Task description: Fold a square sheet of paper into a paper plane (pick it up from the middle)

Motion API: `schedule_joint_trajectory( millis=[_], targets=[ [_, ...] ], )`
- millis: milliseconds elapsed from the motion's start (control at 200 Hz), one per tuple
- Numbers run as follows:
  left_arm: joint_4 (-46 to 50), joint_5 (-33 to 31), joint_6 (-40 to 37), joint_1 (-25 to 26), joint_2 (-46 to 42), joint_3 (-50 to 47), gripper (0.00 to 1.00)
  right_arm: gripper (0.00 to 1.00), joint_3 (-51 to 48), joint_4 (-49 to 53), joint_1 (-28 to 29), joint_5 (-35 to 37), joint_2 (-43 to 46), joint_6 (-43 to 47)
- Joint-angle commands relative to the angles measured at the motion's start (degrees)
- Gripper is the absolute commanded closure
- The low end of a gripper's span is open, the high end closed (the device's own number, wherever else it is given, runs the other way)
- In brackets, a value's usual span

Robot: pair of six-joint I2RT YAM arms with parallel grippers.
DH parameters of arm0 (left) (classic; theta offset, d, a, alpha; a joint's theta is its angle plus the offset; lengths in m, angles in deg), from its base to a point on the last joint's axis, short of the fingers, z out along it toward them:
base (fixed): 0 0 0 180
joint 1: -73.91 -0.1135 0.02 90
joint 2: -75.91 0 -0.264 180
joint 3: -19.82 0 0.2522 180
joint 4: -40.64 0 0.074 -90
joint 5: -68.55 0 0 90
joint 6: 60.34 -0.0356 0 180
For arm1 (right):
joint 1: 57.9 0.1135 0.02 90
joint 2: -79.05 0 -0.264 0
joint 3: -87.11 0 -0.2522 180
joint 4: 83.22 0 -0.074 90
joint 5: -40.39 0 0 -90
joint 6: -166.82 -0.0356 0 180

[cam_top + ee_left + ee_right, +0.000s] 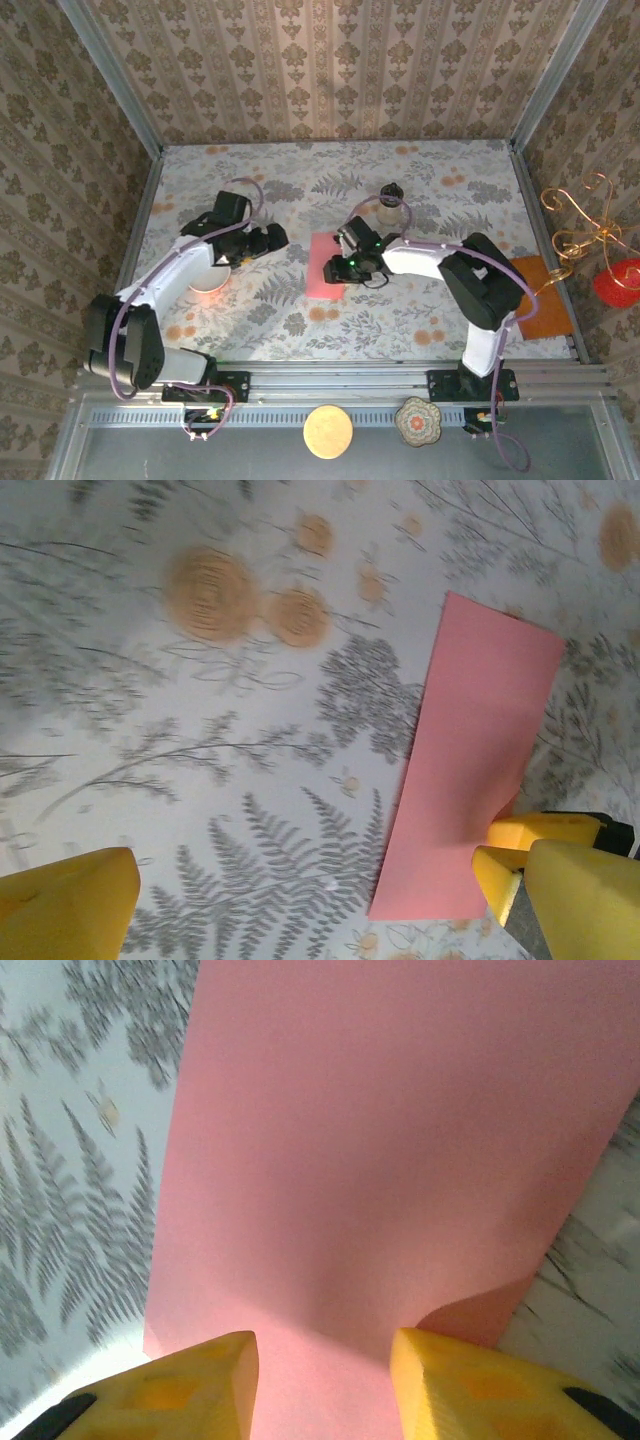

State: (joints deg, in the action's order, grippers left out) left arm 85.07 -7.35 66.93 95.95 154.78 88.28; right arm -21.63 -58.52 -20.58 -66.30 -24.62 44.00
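The salmon-pink paper lies on the floral table as a narrow upright rectangle, apparently folded in half. My right gripper sits low over its right edge, jaws open; in the right wrist view the paper spreads out under and between the yellow fingers, and its edge curls up by the right finger. My left gripper hovers left of the paper, open wide with nothing in it. In the left wrist view the paper lies ahead to the right of that gripper, apart from it.
A small dark-lidded jar stands just behind the right gripper. A larger orange sheet lies at the right edge. A round orange-white disc sits under the left arm. A gold wire ornament with a red ball hangs in front of the right wall.
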Motion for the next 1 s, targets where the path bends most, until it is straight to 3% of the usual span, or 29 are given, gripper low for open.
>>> schedule_joint_trajectory(
  millis=[0, 160, 415, 605, 995],
  targets=[
    [-1.50, 3.03, -0.40, 3.20, 2.33, 2.24, 0.00, 0.56, -2.85, 5.02, -1.55, 0.42, 5.38, 4.10],
    [-5.37, 6.35, 3.94, 7.95, 5.36, 1.10, 0.00, 0.54, -6.48, -5.05, -4.21, 0.37, 11.64, -7.95],
    [-10.47, 8.74, 11.56, 13.16, 7.04, -4.01, 0.05, 0.65, -7.46, -9.54, -5.50, -1.20, 6.85, -15.34],
    [-13.12, 9.03, 15.61, 15.56, 7.35, -6.77, 0.21, 0.75, -6.44, -10.83, -5.42, -4.53, 3.71, -15.07],
    [-18.74, 9.16, 21.94, 18.64, 10.14, -10.61, 0.48, 0.76, -6.50, -6.61, -5.50, -1.87, -0.85, -14.77]
  ],
)
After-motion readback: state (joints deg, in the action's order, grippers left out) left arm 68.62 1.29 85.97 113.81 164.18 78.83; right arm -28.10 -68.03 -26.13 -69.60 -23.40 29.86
